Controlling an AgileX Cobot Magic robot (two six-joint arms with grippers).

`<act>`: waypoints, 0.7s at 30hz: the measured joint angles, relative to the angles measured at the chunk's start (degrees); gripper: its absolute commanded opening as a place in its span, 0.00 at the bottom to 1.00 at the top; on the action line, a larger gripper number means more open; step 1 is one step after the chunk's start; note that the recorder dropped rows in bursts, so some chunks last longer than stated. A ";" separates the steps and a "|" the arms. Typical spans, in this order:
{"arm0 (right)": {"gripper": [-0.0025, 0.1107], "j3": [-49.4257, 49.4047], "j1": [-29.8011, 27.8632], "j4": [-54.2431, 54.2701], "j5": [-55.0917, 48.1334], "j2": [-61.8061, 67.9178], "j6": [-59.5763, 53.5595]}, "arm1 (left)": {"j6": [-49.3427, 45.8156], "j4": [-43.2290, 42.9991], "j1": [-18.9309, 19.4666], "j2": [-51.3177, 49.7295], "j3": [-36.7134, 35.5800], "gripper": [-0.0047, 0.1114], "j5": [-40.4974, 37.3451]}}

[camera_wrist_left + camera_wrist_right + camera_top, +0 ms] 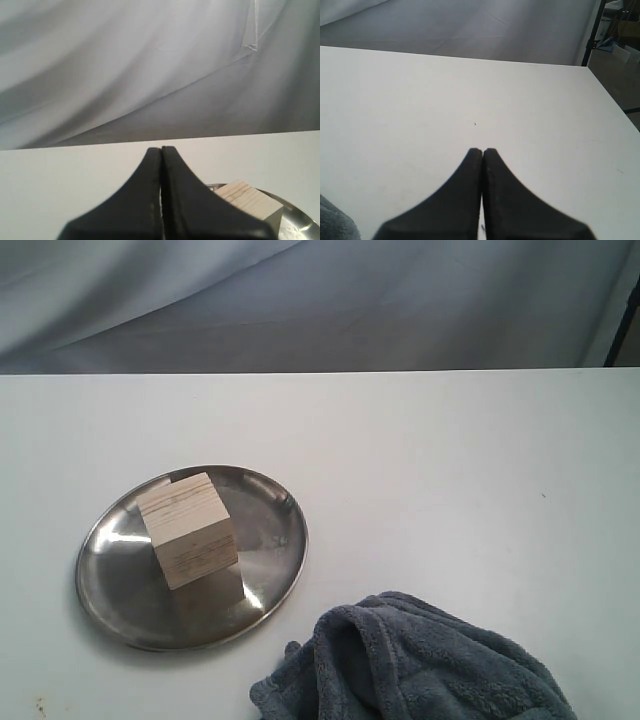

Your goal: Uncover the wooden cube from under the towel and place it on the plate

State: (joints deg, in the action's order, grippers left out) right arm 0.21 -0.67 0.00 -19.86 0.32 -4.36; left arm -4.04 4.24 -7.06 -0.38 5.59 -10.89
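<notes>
From the outside camera, the wooden cube [188,529] sits on the plate [120,580] in the lower left of the frame. The towel [420,665] lies in a heap at the bottom, right of the middle, just beside the plate on the white table [450,460].

In the left wrist camera, the left gripper [161,150] has its two black fingers pressed together with nothing between them. The cube and the plate's shiny rim peek out behind one finger.

In the right wrist camera, the right gripper [482,151] is closed tight too and holds nothing. A small bit of towel shows at the picture's edge.
</notes>
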 measured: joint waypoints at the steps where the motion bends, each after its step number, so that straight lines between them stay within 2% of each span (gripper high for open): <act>1: 0.02 0.00 0.00 0.00 0.00 0.00 0.00 | 0.18 -0.17 0.00 0.00 0.00 0.04 -0.65; 9: 0.02 0.00 0.00 0.00 0.00 0.00 0.00 | 0.94 -1.10 0.00 0.00 0.00 0.04 -6.26; 16: 0.02 0.00 0.00 0.00 0.00 0.00 0.00 | 5.24 -5.40 0.00 0.00 0.00 0.04 -9.83; 21: 0.02 0.00 0.00 0.00 0.00 0.00 0.00 | 6.33 -6.40 2.00 0.00 0.00 0.04 -10.09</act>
State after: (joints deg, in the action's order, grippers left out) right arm 0.21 -0.67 0.00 -19.86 0.32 -4.36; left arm 2.30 -2.16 -5.06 -0.38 5.59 -20.98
